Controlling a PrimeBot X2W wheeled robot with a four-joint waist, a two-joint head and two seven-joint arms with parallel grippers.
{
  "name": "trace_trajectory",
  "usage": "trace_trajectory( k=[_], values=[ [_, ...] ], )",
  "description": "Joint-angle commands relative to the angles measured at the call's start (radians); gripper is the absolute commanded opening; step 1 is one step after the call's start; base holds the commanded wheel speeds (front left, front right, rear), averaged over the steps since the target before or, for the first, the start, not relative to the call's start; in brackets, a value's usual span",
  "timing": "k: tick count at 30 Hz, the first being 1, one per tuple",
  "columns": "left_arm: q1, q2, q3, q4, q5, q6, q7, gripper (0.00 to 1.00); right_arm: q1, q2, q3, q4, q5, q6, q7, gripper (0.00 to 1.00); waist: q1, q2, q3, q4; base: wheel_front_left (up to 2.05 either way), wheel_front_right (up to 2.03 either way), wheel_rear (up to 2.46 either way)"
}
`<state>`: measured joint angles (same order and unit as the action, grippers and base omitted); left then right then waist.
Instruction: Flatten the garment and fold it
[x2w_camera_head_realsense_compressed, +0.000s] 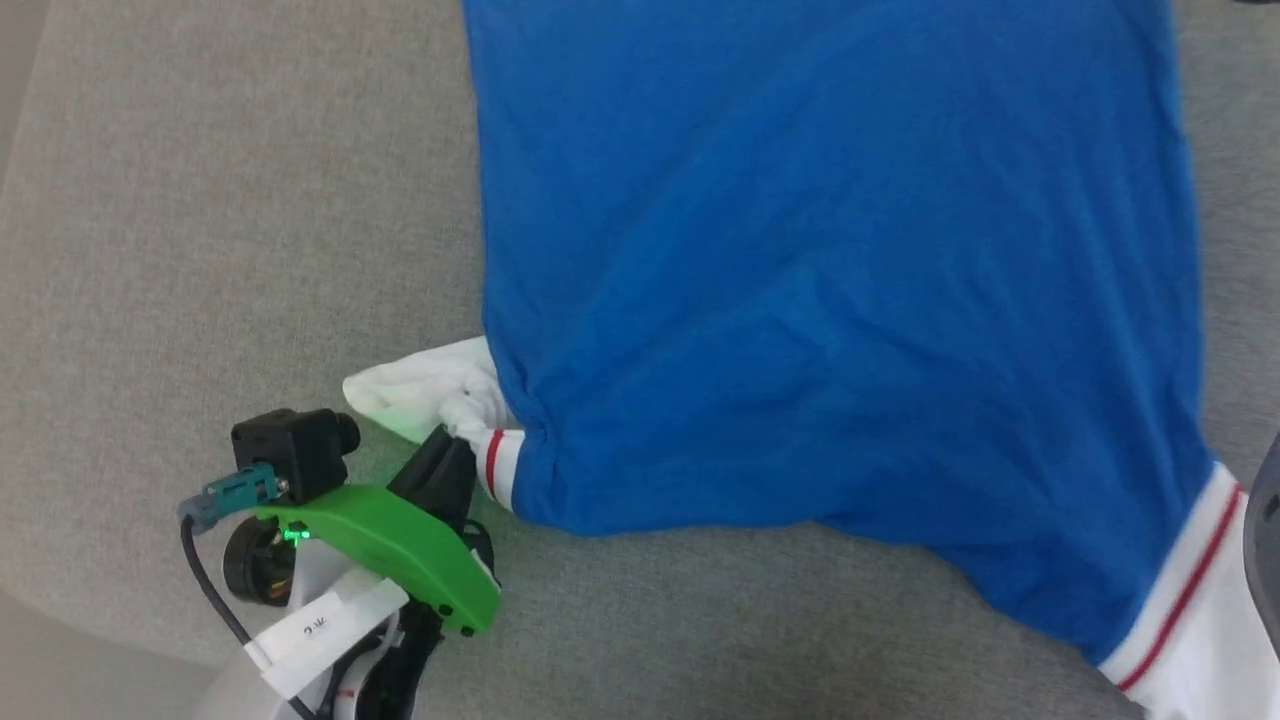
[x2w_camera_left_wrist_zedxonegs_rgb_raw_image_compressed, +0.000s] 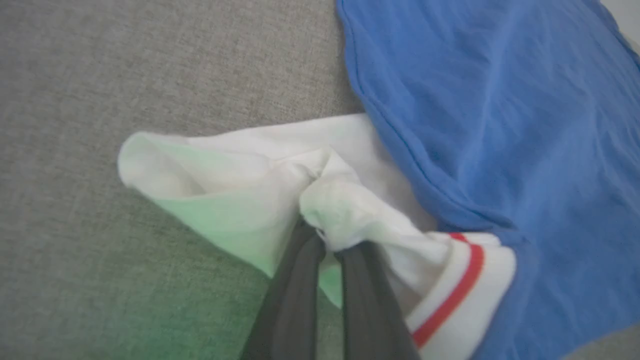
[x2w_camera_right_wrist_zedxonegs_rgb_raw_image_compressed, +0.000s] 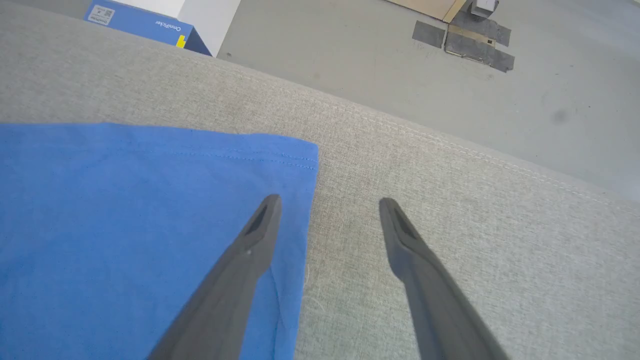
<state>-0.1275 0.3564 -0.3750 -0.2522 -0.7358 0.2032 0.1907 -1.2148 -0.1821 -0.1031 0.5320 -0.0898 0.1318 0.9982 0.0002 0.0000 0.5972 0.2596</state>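
The garment is a bright blue T-shirt lying mostly flat on the grey cushioned surface, plain blue side up. One white sleeve sticks out at its lower left, and the other sleeve, with red-striped trim, lies at the lower right. My left gripper is shut on a bunched fold of the left sleeve, beside the red-striped cuff. My right gripper hangs open just above a hem corner of the garment, one finger over the blue cloth and the other over bare surface.
In the right wrist view the grey surface ends at a stitched edge, with grey floor beyond. A blue-and-white box and taped patches sit on that floor. Bare surface lies left of the garment.
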Motion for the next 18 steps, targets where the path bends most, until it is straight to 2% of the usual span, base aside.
trace_trajectory(
  k=[1, 15, 16, 18],
  values=[
    [-0.016, -0.007, -0.008, -0.004, 0.005, -0.003, -0.002, 0.00, -0.019, -0.007, 0.007, -0.001, -0.009, -0.001, 0.015, 1.00, -0.0002, 0.0000, 0.080, 0.052, 0.00, 0.00, 0.00],
    [-0.007, 0.003, -0.009, -0.115, 0.023, 0.014, -0.009, 0.00, -0.026, -0.024, 0.090, 0.001, 0.013, -0.001, 0.148, 1.00, -0.0002, 0.0000, 0.144, 0.070, 0.00, 0.00, 0.00],
    [-0.006, 0.003, -0.009, -0.119, 0.023, 0.016, -0.008, 0.00, -0.024, -0.025, 0.090, -0.001, 0.011, -0.001, 0.160, 0.35, -0.0002, 0.0000, 0.144, 0.070, 0.00, 0.00, 0.00],
    [-0.005, 0.004, -0.010, -0.127, 0.023, 0.018, -0.007, 0.00, -0.022, -0.029, 0.088, -0.013, 0.006, -0.001, 0.176, 0.00, -0.0002, 0.0000, 0.144, 0.071, 0.00, 0.00, 0.00]
  ],
)
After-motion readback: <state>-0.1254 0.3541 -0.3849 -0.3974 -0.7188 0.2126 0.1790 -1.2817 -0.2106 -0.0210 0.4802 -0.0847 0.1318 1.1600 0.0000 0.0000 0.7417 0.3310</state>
